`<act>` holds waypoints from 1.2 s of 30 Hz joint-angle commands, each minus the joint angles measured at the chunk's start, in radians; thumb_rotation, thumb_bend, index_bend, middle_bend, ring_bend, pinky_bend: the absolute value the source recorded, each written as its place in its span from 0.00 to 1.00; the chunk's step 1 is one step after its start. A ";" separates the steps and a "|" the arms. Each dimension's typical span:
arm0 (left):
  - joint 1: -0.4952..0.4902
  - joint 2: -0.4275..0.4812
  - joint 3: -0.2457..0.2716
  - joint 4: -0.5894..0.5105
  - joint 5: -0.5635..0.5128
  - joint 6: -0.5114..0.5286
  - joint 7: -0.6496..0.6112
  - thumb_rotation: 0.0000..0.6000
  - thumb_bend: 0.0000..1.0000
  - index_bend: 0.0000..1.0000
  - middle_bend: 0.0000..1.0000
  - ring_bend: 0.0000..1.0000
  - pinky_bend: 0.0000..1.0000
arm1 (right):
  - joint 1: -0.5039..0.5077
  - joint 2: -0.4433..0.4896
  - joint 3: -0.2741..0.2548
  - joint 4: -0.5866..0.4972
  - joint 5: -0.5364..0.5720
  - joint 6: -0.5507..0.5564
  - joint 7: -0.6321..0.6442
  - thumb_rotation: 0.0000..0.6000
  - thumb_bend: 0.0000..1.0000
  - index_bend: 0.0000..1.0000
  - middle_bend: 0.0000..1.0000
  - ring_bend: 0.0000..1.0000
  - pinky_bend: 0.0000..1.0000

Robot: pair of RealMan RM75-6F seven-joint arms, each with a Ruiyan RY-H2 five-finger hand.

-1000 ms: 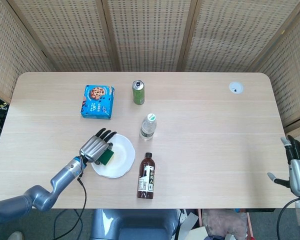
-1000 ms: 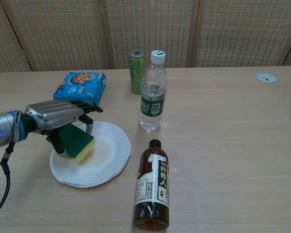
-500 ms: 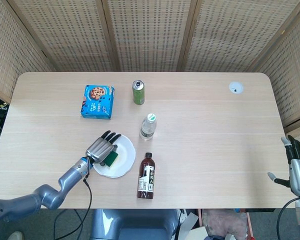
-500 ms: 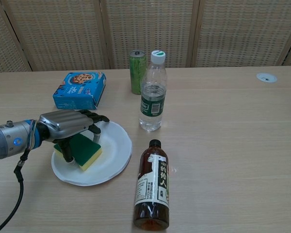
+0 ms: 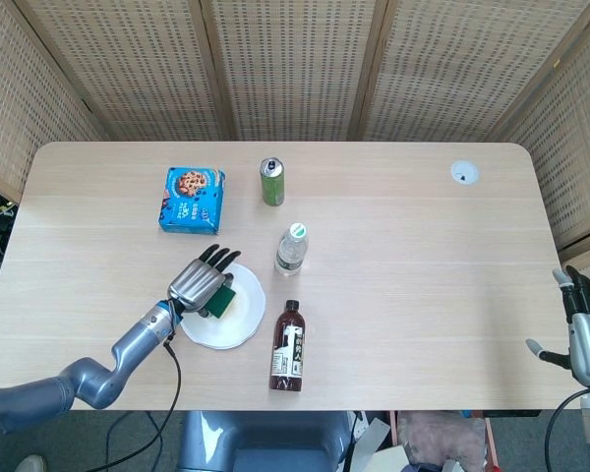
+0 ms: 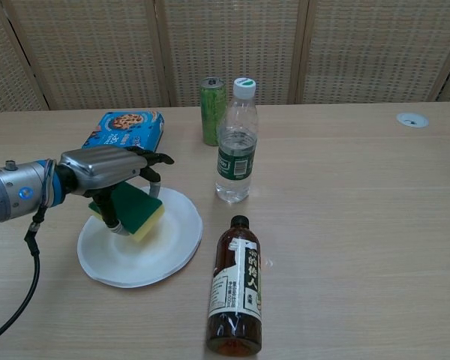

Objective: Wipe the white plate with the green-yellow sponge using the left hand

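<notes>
The white plate (image 5: 242,317) (image 6: 127,262) lies on the table left of centre, near the front. My left hand (image 5: 199,281) (image 6: 105,169) holds the green-yellow sponge (image 5: 220,300) (image 6: 132,208) over the plate's far left part, green side up, fingers on its far side and thumb on its near side. In the chest view the sponge looks tilted, its yellow edge toward the plate. My right hand (image 5: 588,329) hangs at the table's right front edge, fingers apart, holding nothing; only the head view shows it.
A dark-liquid bottle (image 5: 288,347) (image 6: 235,286) lies on its side right of the plate. A clear water bottle (image 5: 291,248) (image 6: 236,142) and a green can (image 5: 272,181) (image 6: 213,110) stand behind. A blue cookie box (image 5: 192,200) (image 6: 124,127) lies at back left. A grommet (image 5: 463,173) is far right.
My left hand has carried the sponge a little way toward the plate's far side, and it now sits a little higher.
</notes>
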 commanded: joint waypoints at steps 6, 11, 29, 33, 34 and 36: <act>-0.015 -0.074 0.014 0.068 -0.049 -0.043 0.060 1.00 0.12 0.61 0.03 0.00 0.00 | 0.002 0.000 0.002 0.003 0.007 -0.007 0.004 1.00 0.00 0.00 0.00 0.00 0.00; -0.009 -0.069 0.023 0.058 -0.061 -0.048 0.075 1.00 0.12 0.62 0.01 0.00 0.00 | 0.002 0.003 0.003 0.002 0.009 -0.008 0.008 1.00 0.00 0.00 0.00 0.00 0.00; 0.008 0.002 0.052 0.007 -0.116 -0.077 0.097 1.00 0.14 0.64 0.00 0.00 0.00 | 0.001 0.002 0.000 -0.003 0.003 -0.004 0.003 1.00 0.00 0.00 0.00 0.00 0.00; 0.005 -0.028 0.039 0.044 -0.098 -0.065 0.049 1.00 0.15 0.64 0.00 0.00 0.00 | 0.002 0.000 0.001 -0.002 0.005 -0.004 -0.001 1.00 0.00 0.00 0.00 0.00 0.00; 0.005 -0.032 0.037 0.049 -0.092 -0.059 0.043 1.00 0.15 0.64 0.00 0.00 0.00 | 0.002 0.000 0.001 -0.002 0.006 -0.004 -0.001 1.00 0.00 0.00 0.00 0.00 0.00; 0.004 -0.048 0.024 0.064 -0.064 -0.029 0.001 1.00 0.15 0.64 0.00 0.00 0.00 | 0.002 0.001 0.003 -0.001 0.009 -0.004 0.002 1.00 0.00 0.00 0.00 0.00 0.00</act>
